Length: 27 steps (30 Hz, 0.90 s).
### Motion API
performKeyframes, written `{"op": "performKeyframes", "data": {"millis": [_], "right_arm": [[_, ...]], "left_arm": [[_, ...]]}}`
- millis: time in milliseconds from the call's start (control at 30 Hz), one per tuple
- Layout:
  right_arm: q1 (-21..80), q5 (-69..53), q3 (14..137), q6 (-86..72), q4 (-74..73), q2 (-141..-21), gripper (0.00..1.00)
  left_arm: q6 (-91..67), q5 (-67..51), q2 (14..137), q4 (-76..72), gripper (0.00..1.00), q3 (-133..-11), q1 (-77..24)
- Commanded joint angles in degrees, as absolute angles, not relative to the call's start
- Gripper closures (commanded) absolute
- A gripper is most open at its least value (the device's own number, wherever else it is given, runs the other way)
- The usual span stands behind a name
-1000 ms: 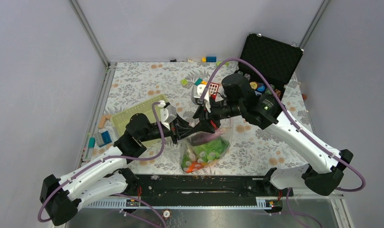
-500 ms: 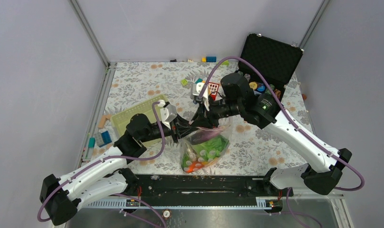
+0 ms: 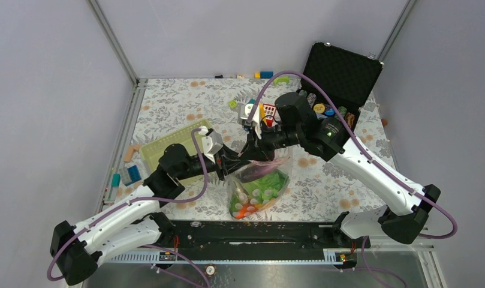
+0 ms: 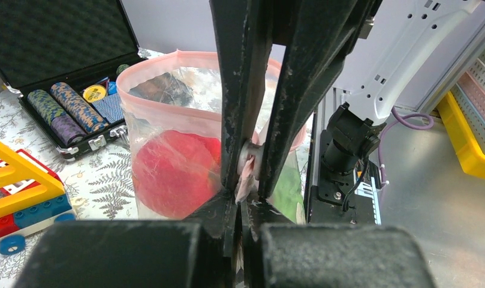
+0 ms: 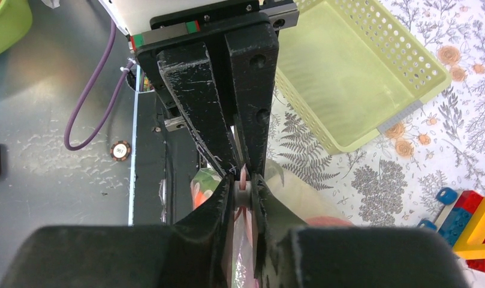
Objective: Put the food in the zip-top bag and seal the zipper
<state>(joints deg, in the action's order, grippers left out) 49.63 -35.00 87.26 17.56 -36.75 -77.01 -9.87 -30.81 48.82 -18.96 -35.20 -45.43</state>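
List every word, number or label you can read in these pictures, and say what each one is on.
Nothing is clearly readable.
Yellow poker chip in the black case: dark print, too blurred to read.
Round disc on the grey surface: a centre mark, too small to read.

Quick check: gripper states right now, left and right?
Left gripper: closed, pinching the zipper.
Right gripper: closed, pinching the zipper too.
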Motion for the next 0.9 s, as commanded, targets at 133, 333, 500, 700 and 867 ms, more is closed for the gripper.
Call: {"op": "performKeyframes", "data": {"millis": [133, 333, 500, 700, 867], "right_arm": [[50.1, -33.03, 88.39, 17.5, -35.86, -76.46, 1.0], [50.06, -36.27, 90.08, 19.78, -38.73, -75.93, 1.0], [50.08, -39.75, 92.26, 21.24, -40.61, -76.16, 1.0], [50.08, -42.35, 94.1, 21.54, -41.27, -75.83, 1.0], [50.11, -43.55, 94.7, 22.06, -42.93, -75.79, 1.0]], "left_arm": [[-9.33, -31.19, 46.02, -26.52, 1.0, -36.11, -45.79], [-8.36, -33.39, 46.39, -25.46, 0.37, -36.48, -45.79], [-7.84, -35.32, 48.86, -23.92, 0.28, -39.09, -45.79], [-7.47, -37.25, 51.15, -23.7, 0.4, -40.49, -45.79], [-7.45, -37.72, 51.24, -24.96, 0.58, -40.81, -45.79]]}}
